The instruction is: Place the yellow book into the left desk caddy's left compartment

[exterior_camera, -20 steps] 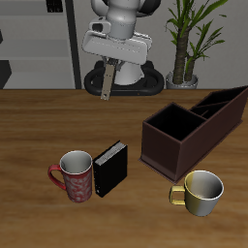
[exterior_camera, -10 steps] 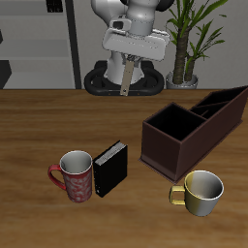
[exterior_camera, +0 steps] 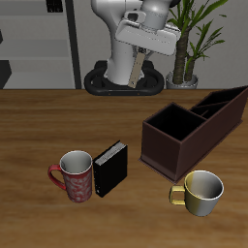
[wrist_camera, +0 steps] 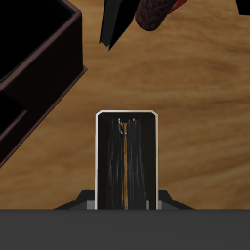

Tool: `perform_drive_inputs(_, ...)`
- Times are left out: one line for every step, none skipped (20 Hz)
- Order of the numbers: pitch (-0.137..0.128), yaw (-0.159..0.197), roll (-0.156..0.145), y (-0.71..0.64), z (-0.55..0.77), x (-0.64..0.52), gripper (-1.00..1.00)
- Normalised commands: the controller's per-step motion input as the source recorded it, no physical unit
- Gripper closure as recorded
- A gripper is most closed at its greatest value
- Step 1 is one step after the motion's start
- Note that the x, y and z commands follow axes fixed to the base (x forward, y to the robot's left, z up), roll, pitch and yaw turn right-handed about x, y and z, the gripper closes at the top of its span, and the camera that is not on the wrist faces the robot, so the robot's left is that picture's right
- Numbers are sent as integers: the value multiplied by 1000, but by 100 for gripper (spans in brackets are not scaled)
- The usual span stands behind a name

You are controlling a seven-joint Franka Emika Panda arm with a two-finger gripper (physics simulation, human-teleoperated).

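Note:
My gripper (exterior_camera: 141, 58) is shut on the yellow book (exterior_camera: 138, 68), a thin book with pale tan edges. It hangs tilted, high above the back of the table. In the wrist view the yellow book (wrist_camera: 127, 156) stands edge-on between my fingers (wrist_camera: 80, 203). The left desk caddy (exterior_camera: 190, 128), a long dark maroon box with dividers, lies nearer the front than the gripper, and its big square section faces the table's middle. The caddy's rim (wrist_camera: 44, 68) also shows in the wrist view, above and to the left of the book.
A thicker black book (exterior_camera: 111, 168) stands beside a red mug (exterior_camera: 75, 175) near the front edge. A yellow mug (exterior_camera: 201, 190) sits in front of the caddy. A potted plant (exterior_camera: 190, 44) stands behind the table near the arm.
My gripper has swung across the back of the table toward the caddy's side with the yellow book in it. The book has tilted more. Nothing on the table has moved.

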Motion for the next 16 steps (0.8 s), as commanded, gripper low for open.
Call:
perform_drive_inputs(-48, 24, 135, 479, 144, -63, 100)
perform_drive_inputs(2, -7, -24, 215, 65, -28, 100)
perform_drive_inputs(93, -82, -88, 435, 17, -39, 100)
perform_drive_inputs(-1, 27, 29, 462, 91, -24, 100)
perform_drive_inputs(58, -22, 190, 507, -6, 67, 100)
perform_drive_inputs(29, -22, -87, 178, 4, -45, 100)
perform_drive_inputs(-13, -24, -123, 342, 63, -23, 100)
perform_drive_inputs(0, 69, 150, 533, 75, 13, 100)
perform_drive_inputs(0, 0, 0, -99, -5, 41, 100)
perform_drive_inputs(29, -100, -144, 468, 108, -151, 100)
perform_drive_inputs(9, 4, 86, 734, 158, -30, 100)
perform_drive_inputs(0, 0, 0, -50, 1, 12, 100)
perform_drive_inputs(32, 0, 36, 897, 47, -78, 100)
perform_drive_inputs(-28, 120, 166, 630, -44, 6, 100)
perform_drive_inputs(54, -15, 95, 447, -142, -24, 100)
perform_drive_inputs(25, -24, -27, 219, -53, -36, 100)
